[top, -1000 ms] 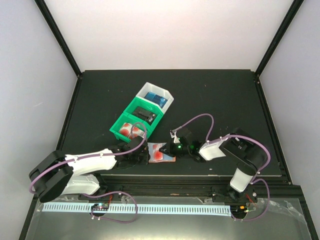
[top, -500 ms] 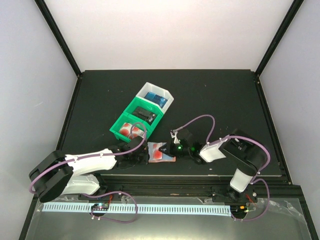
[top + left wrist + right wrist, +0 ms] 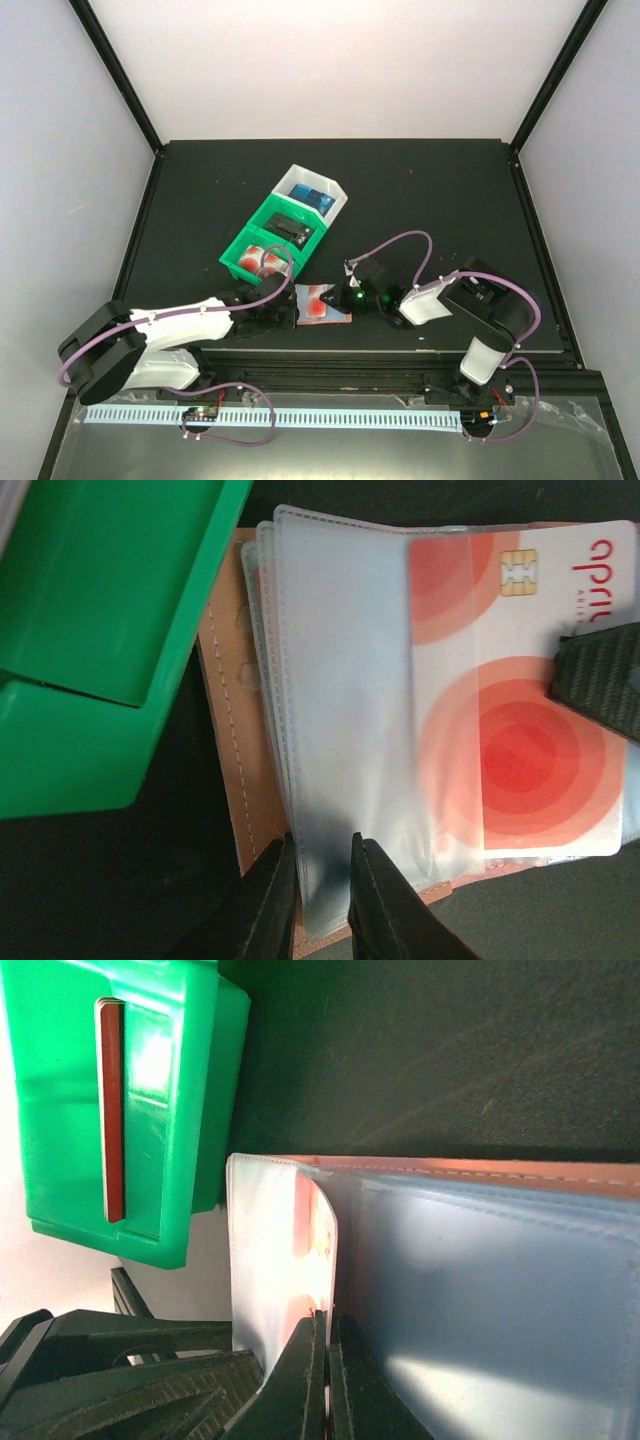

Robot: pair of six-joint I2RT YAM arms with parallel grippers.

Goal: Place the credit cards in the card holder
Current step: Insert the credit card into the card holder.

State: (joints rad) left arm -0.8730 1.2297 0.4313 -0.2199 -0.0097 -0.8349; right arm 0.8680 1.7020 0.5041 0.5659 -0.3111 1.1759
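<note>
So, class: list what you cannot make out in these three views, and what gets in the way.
Left wrist view: the card has lettering along its right edge; a black finger covers part.
Right wrist view: the card sits mostly behind a cloudy sleeve; only a red sliver shows.
Top view: the bins hold things too small to name.

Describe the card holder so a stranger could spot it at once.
On the black table, find the green bin nearest the arms. Just beside it lies the card holder, open: the only tan leather item, with clear sleeves showing a red-and-white credit card.
</note>
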